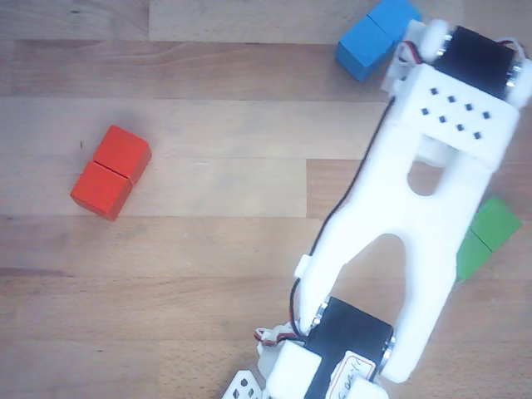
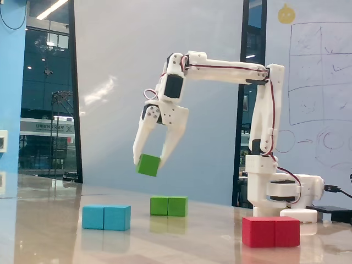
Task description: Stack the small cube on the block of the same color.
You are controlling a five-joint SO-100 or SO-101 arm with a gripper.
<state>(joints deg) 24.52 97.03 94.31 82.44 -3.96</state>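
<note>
Aloft: green cube over its block

End effector (image 2: pixel 149 163) grips the small cube (image 2: pixel 148 165) in the air above the table (image 2: pixel 49 242), left of the block (image 2: pixel 169 205) mid-table. Likely risk: tilted cube lands off-centre and topples.

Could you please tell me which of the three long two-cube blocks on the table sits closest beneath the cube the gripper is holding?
The green block. It lies almost under the small green cube held in the gripper; the blue block and red block sit farther aside.
</note>
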